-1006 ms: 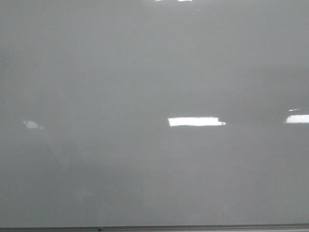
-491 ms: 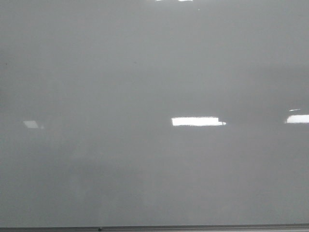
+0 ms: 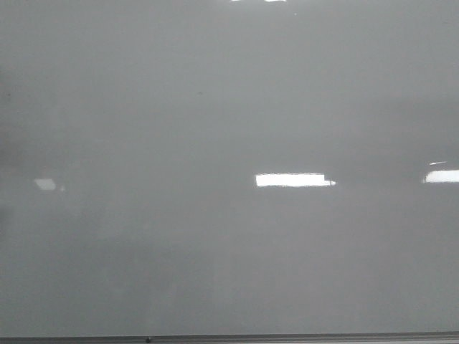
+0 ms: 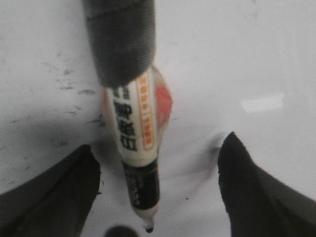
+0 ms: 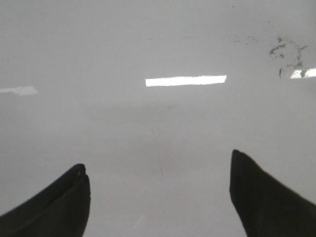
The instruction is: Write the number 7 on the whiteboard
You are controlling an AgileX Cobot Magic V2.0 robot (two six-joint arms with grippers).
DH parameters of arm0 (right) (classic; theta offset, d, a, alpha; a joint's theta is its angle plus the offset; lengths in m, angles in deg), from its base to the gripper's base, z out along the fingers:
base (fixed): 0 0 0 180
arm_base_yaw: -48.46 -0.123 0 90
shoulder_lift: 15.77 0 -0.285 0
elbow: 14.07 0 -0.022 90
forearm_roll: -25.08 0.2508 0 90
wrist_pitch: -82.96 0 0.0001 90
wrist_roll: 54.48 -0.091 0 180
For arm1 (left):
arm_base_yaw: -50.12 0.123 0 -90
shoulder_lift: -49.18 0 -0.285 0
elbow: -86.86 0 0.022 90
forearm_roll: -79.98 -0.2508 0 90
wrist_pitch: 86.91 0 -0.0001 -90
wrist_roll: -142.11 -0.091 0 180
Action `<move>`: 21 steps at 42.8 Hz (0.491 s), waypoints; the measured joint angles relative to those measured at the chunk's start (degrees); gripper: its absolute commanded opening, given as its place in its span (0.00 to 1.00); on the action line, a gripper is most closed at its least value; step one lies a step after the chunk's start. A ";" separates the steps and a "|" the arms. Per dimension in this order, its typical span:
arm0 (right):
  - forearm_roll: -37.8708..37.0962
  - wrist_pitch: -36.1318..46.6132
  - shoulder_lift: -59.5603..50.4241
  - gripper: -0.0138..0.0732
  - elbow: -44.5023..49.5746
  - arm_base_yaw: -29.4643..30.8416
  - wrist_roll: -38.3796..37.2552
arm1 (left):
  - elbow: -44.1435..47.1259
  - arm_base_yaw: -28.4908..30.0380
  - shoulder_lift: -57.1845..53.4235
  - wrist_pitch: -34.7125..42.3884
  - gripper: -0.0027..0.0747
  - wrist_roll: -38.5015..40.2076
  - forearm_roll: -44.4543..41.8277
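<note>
While the whiteboard point(image 3: 215, 107) shows only glare and old smudges, left jaws point(image 4: 153, 192) sit apart around an uncapped marker point(image 4: 136, 148); right jaws point(image 5: 158, 197) apart, empty.

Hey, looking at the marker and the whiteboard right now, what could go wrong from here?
The whiteboard shows no stroke yet, and whether the marker tip touches it is unclear: it could skip or press too hard. The marker sits tilted between wide-open jaws, so it may wobble sideways. Old smudges could clutter the writing.
</note>
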 measured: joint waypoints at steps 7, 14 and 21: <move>0.00 -0.10 0.00 0.85 0.00 0.00 0.00 | 0.00 0.00 0.78 1.45 0.35 0.00 -0.02; 0.00 -0.21 0.00 0.85 0.00 0.00 0.00 | 0.00 0.00 0.92 1.47 0.13 0.00 -0.02; 0.00 -0.40 0.00 0.85 0.00 0.00 0.00 | -0.08 0.00 -0.08 -1.64 0.01 0.00 -0.02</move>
